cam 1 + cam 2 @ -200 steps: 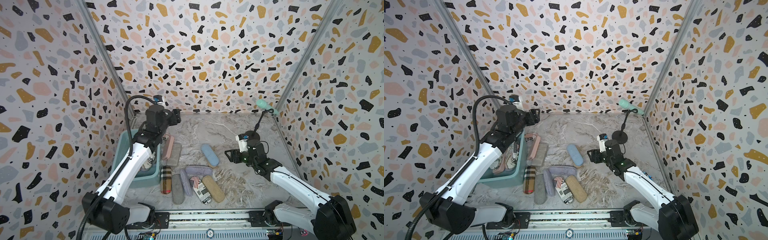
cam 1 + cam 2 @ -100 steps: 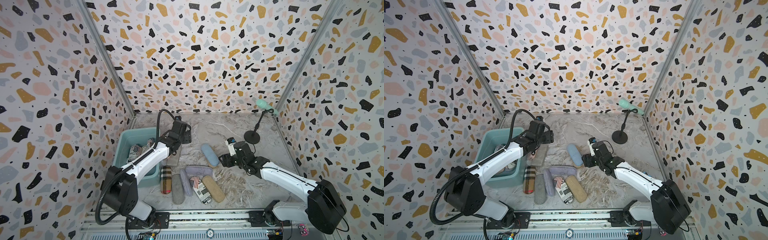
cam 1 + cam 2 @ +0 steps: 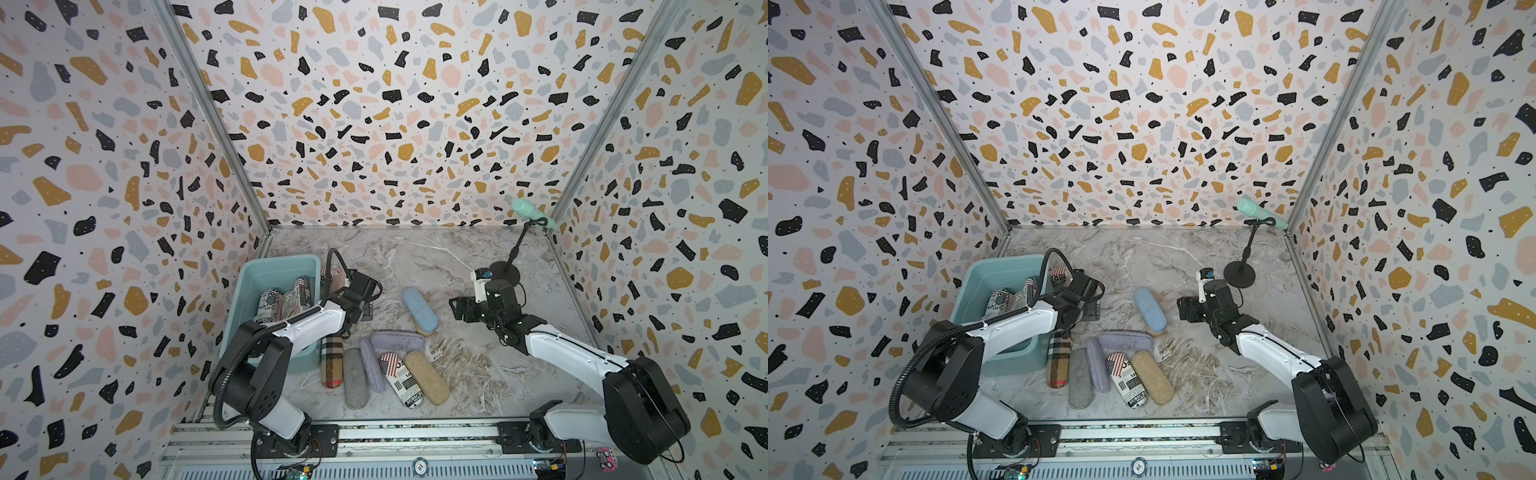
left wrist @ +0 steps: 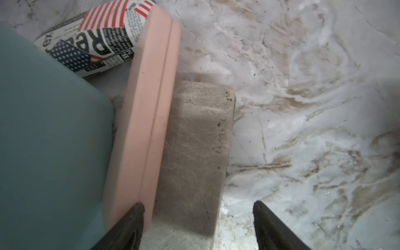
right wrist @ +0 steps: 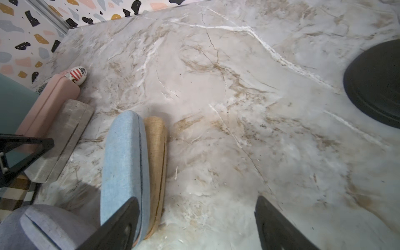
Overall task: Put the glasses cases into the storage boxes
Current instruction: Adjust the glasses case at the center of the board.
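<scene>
In both top views the teal tub [image 3: 249, 291] stands at the left of the marble table [image 3: 478, 374], with several newsprint cases [image 3: 268, 305] lying inside it. The left gripper [image 3: 366, 305] hangs low just beside the tub's right wall. The right gripper [image 3: 456, 309] hovers near the light blue case [image 3: 419, 309], apart from it. Toward the front, close together, lie a plaid case [image 3: 332, 361], a grey case [image 3: 355, 384], two lavender cases [image 3: 397, 340], a flag-print case [image 3: 401, 380] and a tan case [image 3: 426, 378]. A mint microphone [image 3: 532, 212] stands in the far right corner.

In the left wrist view, the left gripper [image 4: 198, 206] has its fingers spread wide and clamps nothing. The end of a grey-brown case [image 4: 194, 155] lies between them. A pink case [image 4: 149, 121] stands on edge against it, just beside the tub.

In the right wrist view, the right gripper [image 5: 197, 200] is spread and empty. One finger overlaps the light blue case's end, which rests against a second tan case [image 5: 155, 151]. The other finger is over bare marble.
</scene>
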`<state>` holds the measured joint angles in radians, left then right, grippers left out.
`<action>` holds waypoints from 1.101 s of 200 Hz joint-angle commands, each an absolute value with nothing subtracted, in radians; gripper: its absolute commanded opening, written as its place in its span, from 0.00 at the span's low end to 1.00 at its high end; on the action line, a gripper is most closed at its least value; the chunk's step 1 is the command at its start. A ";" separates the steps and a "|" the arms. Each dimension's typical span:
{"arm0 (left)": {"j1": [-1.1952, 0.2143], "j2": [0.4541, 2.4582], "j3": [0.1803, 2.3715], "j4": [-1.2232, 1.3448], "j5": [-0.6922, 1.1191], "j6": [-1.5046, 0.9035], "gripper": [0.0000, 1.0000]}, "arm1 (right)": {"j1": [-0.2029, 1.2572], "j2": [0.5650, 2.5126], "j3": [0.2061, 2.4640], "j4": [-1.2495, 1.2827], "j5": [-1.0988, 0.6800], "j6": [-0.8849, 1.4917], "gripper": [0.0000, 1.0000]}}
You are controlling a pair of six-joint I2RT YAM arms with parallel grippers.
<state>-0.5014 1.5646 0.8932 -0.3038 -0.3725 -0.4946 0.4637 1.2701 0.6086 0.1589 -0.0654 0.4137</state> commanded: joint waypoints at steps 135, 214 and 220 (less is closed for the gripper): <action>-0.674 1.716 0.935 -0.214 -0.302 -0.479 0.84 | 0.465 1.191 0.541 0.256 -0.130 0.463 0.92; -0.744 1.695 1.034 -0.269 -0.341 -0.445 0.84 | 0.465 1.180 0.547 0.244 -0.124 0.454 0.91; -0.744 1.676 1.038 -0.277 -0.359 -0.446 0.86 | 0.465 1.178 0.545 0.246 -0.125 0.454 0.91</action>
<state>-0.7372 1.7298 1.0130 -0.2253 -0.3222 -0.4549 0.4641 1.2087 0.5354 0.2535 -0.1268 0.4595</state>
